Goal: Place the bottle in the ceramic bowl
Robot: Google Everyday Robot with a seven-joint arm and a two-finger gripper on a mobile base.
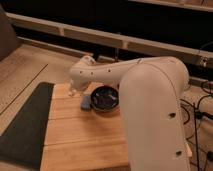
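At nine o'clock of the shallow glossy dark ceramic bowl (105, 98), the white arm's gripper (74, 92) sits low, jaws closed, with no bottle between them.

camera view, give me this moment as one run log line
gripper: shut, low at table's far left edge | ceramic bowl: on table, right of gripper | bottle: not visible | blue-grey block: touching bowl's left side

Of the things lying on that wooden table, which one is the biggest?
The ceramic bowl: round, glossy, dark. The flat blue-grey block touching its left side is much smaller. The gripper sits left of both.
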